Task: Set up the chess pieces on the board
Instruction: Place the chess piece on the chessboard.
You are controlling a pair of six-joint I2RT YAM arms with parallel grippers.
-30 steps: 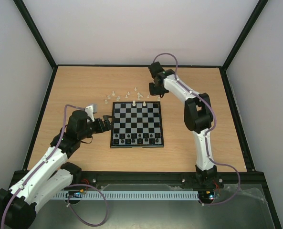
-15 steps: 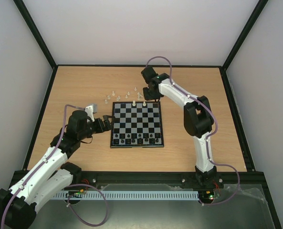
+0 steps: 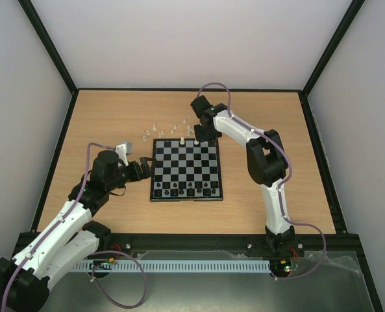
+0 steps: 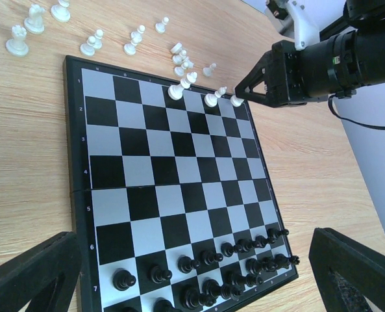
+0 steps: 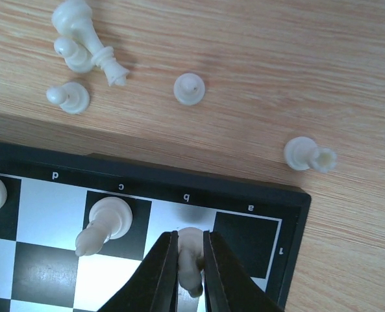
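OK, top view: board (image 3: 186, 169) on the worktop (image 3: 114, 110), black pieces (image 3: 189, 190) lined on its near rows, right arm (image 3: 244, 130) reaching over the far edge, loose white pieces (image 3: 166, 130) on the wood just beyond. Left wrist: left fingers (image 4: 30, 279) spread fully wide, empty, hovering at the board's near-left side. Right wrist: right fingers (image 5: 161, 270) pinched on a white piece (image 5: 191, 257) over the b square of the back row, neighbouring white pieces (image 5: 108, 221) beside it; can't tell whether its base touches down. Pieces look tiny, light, rigid, smooth, so easy to tip. Grip the stem mid-height, squarely, release gently.
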